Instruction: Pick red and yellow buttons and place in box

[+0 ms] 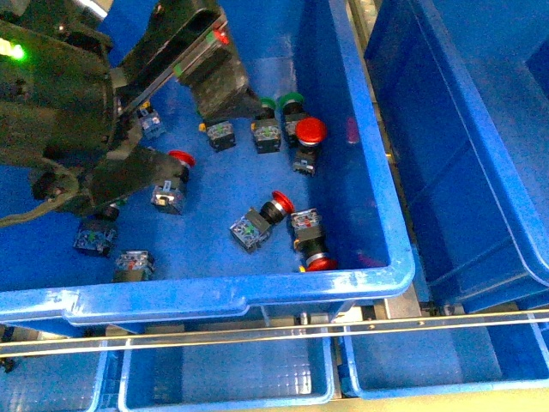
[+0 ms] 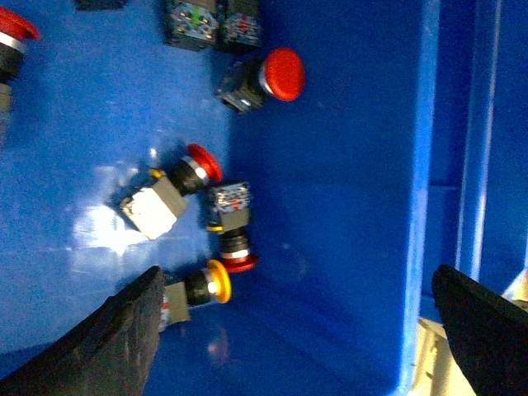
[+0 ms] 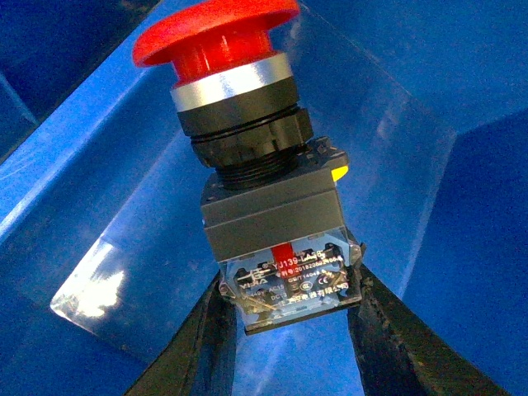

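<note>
Red button [image 3: 247, 157] is getting pinched by the right gripper [image 3: 289, 309] (left's open, at 9 o'clock); I'd lower before releasing.

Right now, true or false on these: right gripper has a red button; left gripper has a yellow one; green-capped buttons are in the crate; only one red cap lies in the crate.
1. The right gripper is shut on a red-capped button. True: its fingers clamp the contact block.
2. The left gripper holds a yellow-capped button. False: its jaws are open and empty, and that button lies on the floor of the blue crate.
3. Green-capped buttons lie in the crate. True.
4. Only one red cap lies in the crate. False: the front view shows several.
</note>
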Controlling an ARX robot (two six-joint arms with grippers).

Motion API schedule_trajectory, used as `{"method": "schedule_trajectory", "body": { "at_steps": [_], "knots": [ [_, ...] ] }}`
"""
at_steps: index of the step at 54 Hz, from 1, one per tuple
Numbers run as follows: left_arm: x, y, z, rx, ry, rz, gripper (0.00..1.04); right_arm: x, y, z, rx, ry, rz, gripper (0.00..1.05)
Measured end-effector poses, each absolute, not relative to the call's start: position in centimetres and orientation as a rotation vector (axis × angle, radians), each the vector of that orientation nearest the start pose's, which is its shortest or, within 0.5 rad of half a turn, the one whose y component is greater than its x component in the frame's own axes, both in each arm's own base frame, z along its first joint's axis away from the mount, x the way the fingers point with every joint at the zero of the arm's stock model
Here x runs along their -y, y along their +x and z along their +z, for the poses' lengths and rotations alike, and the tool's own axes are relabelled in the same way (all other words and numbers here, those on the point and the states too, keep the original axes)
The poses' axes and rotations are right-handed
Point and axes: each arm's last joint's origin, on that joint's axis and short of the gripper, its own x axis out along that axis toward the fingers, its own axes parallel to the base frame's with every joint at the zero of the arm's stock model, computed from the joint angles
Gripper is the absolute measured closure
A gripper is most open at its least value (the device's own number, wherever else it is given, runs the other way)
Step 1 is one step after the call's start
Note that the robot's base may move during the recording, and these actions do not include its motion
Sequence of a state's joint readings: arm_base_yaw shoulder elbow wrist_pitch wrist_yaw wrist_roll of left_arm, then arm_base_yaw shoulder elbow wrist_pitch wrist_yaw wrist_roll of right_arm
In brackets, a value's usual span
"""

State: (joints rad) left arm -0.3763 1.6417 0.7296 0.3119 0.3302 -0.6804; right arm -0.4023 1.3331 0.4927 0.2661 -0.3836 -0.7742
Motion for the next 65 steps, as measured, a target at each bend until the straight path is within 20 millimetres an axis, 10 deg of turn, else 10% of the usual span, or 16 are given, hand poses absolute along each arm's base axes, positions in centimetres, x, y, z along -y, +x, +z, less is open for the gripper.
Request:
{"method": "schedule_trajectory", "body": {
  "at_steps": [29, 42, 65],
  "knots": [
    [5.7, 22.2, 15.4, -0.739, -0.366, -0.372, 0.09, 10.2, 20.4, 18.1, -0.487, -0.435, 0.049, 0.73],
    [1.4, 17.4, 16.0, -0.046, -0.062, 0.003, 0.48, 10.3, 19.1, 19.2, -0.459, -0.370, -0.022, 0.73],
    [0.1, 14.3, 16.7, -0.001, -0.013, -0.003, 1.02, 9.9, 16.8, 20.8, -0.422, -0.283, -0.087, 0.73]
  ]
}}
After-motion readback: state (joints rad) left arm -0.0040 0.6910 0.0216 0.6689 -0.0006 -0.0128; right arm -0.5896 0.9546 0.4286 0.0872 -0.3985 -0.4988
